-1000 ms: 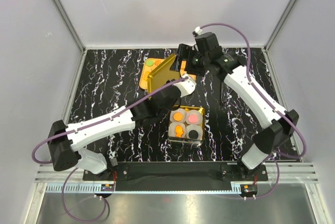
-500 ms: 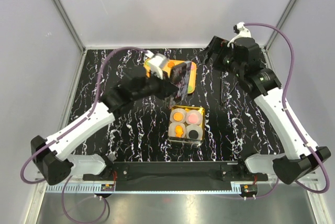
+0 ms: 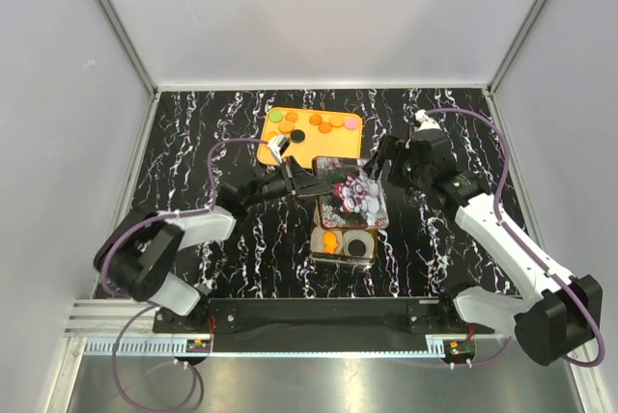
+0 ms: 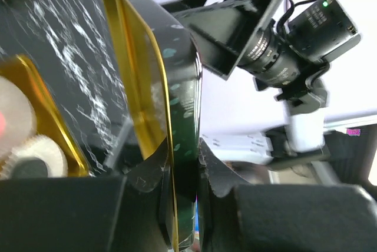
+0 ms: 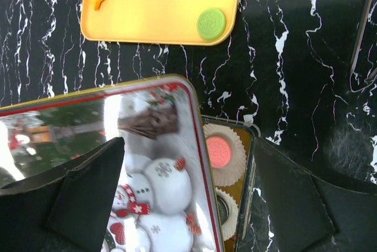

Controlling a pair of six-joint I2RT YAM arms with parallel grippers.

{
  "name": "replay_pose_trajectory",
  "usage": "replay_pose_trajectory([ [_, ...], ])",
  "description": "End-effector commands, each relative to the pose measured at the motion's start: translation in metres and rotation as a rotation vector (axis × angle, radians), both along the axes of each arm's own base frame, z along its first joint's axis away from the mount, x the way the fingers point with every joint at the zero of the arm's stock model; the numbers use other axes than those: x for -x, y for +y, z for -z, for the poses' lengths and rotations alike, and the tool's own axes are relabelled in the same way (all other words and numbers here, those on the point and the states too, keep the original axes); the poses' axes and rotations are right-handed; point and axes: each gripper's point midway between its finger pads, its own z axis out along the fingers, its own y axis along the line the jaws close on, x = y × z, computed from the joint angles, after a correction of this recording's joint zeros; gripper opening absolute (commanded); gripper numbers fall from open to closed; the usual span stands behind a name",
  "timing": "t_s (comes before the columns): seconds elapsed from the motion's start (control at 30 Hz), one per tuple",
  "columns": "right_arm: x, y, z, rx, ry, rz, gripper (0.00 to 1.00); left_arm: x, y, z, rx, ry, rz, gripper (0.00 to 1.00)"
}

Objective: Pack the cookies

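The lid (image 3: pixel 350 193) is being clamped edgewise by the left gripper (image 3: pixel 304 186) over the tin (image 3: pixel 316 244), likely for closing; the right gripper (image 3: pixel 381 172) is being held open alongside; cookies (image 3: pixel 330 242) are divided between tin and orange tray (image 3: pixel 338 146).

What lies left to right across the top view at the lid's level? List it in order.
The left gripper, then the tin lid it grips, then the open right gripper.
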Motion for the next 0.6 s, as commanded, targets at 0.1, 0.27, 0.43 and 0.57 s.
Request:
replay_pose_trajectory([
  [0.1, 0.008, 0.008, -0.006, -0.089, -0.068, -0.030, 0.97, 0.038, 0.011, -0.041, 0.293, -0.109, 0.177, 0.00],
  [0.27, 0.017, 0.004, 0.013, -0.102, -0.050, -0.012, 0.97, 0.040, 0.010, -0.014, 0.236, -0.077, 0.201, 0.00],
  [0.43, 0.025, 0.003, 0.033, -0.116, -0.026, -0.009, 0.97, 0.044, 0.010, 0.004, 0.196, -0.065, 0.227, 0.00],
  [0.57, 0.031, 0.006, 0.044, -0.147, -0.017, -0.018, 0.97, 0.046, 0.009, 0.016, 0.169, -0.073, 0.253, 0.00],
])
